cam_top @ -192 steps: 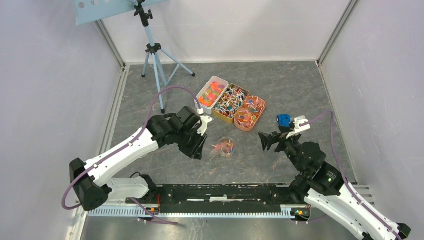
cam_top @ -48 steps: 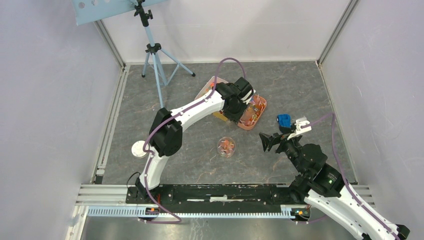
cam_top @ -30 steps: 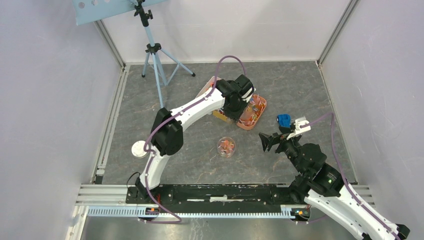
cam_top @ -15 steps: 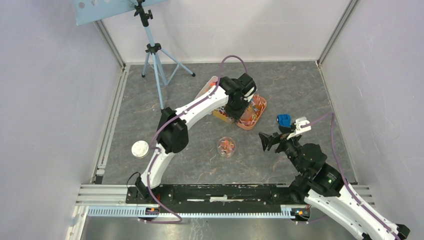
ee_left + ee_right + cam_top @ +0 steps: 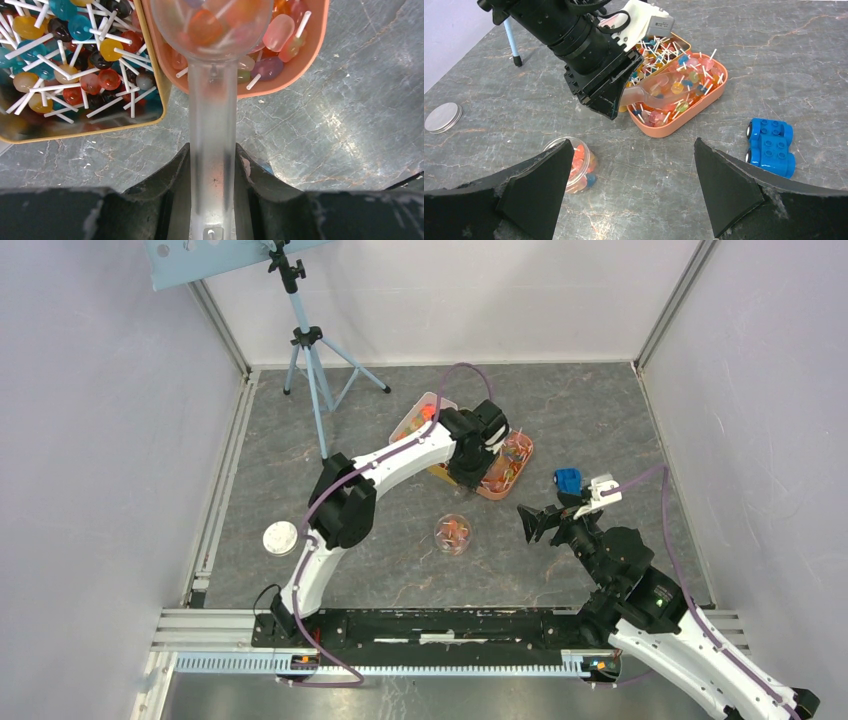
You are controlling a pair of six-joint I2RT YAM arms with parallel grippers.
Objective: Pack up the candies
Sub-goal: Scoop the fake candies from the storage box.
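My left gripper (image 5: 211,150) is shut on the handle of a clear plastic scoop (image 5: 211,100). The scoop's bowl holds a few orange and pink candies (image 5: 202,25) and hovers over the near end of a salmon oval tray (image 5: 280,85) full of candies on white sticks. A gold tin (image 5: 100,132) of multicoloured stick candies lies to its left. A small clear jar (image 5: 453,533) with some candies stands nearer, between the arms. My right gripper (image 5: 633,141) is open and empty, high over the table beside the jar (image 5: 579,165).
A white tray of orange candies (image 5: 420,418) lies behind the left arm. A blue toy car (image 5: 770,146) stands right of the salmon tray. A round metal lid (image 5: 281,538) lies at left. A tripod (image 5: 310,350) stands at the back left.
The left arm swung from beside the jar out to the trays. In the last second the scoop drew back slightly toward the salmon tray's near end. The right arm has not moved.
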